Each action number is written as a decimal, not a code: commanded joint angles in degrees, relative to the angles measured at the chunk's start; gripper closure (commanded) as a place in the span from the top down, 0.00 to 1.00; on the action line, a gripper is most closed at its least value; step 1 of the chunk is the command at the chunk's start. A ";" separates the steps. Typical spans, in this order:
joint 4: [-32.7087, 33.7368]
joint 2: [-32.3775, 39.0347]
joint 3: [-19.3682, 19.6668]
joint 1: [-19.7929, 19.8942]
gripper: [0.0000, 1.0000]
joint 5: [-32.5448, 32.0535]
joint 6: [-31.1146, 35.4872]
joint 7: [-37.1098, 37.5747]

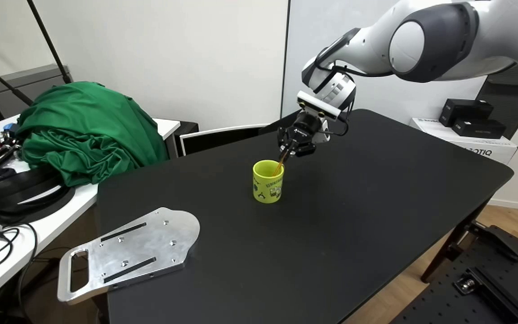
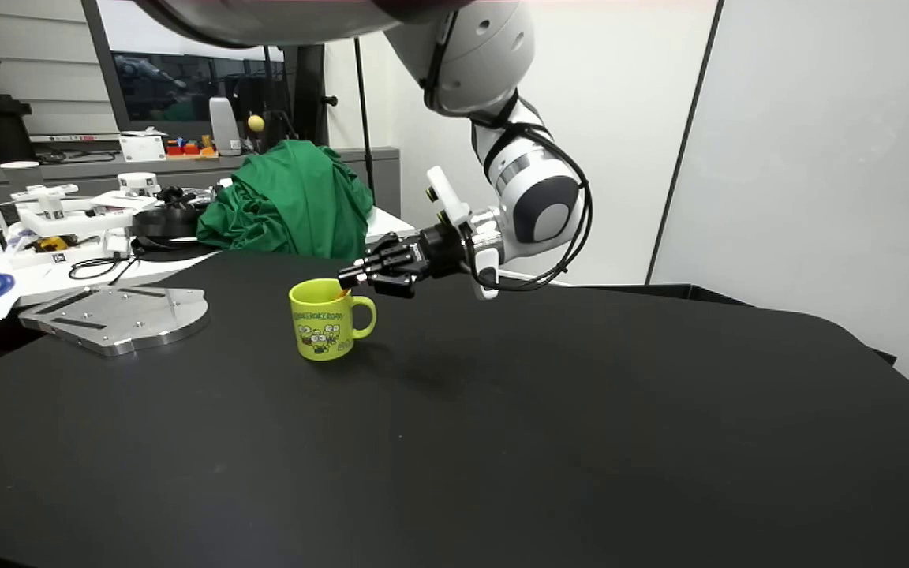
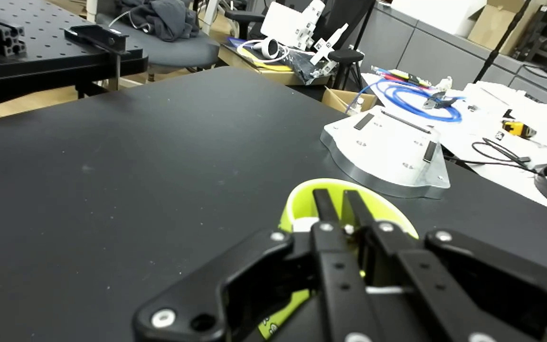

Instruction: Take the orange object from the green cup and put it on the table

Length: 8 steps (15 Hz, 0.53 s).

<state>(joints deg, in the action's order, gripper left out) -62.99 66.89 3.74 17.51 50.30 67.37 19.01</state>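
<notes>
The yellow-green cup (image 1: 261, 182) is a printed mug standing upright on the black table (image 1: 353, 220); its handle shows in an exterior view (image 2: 366, 315). The orange object (image 1: 279, 169) is a thin stick leaning in the cup, its upper end at my gripper (image 1: 285, 152). A small part of the stick shows at the cup rim in an exterior view (image 2: 342, 293). In the wrist view my gripper (image 3: 336, 192) reaches over the cup opening, its fingers close together with a narrow gap, slightly open and opening. The fingers mostly hide the stick there.
A silver metal plate (image 1: 160, 238) lies on the table beyond the cup, also in the wrist view (image 3: 387, 147). A dark green cloth heap (image 1: 83, 130) and clutter lie on a white side desk (image 1: 47, 234). A perforated black bench (image 1: 457, 292) stands beside the table.
</notes>
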 commanded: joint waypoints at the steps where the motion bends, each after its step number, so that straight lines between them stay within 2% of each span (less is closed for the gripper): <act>1: 3.03 0.96 0.66 -0.07 0.39 -0.90 -0.70 1.40; 5: 3.57 1.10 0.87 0.10 0.68 -1.36 -0.74 1.42; 6: 3.49 0.97 0.83 0.13 0.26 -1.33 -0.47 1.15; 8: 3.46 0.84 0.88 0.05 0.30 -1.38 -0.05 1.16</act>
<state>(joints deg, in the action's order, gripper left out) -62.17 66.90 4.38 17.57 49.57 67.58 19.00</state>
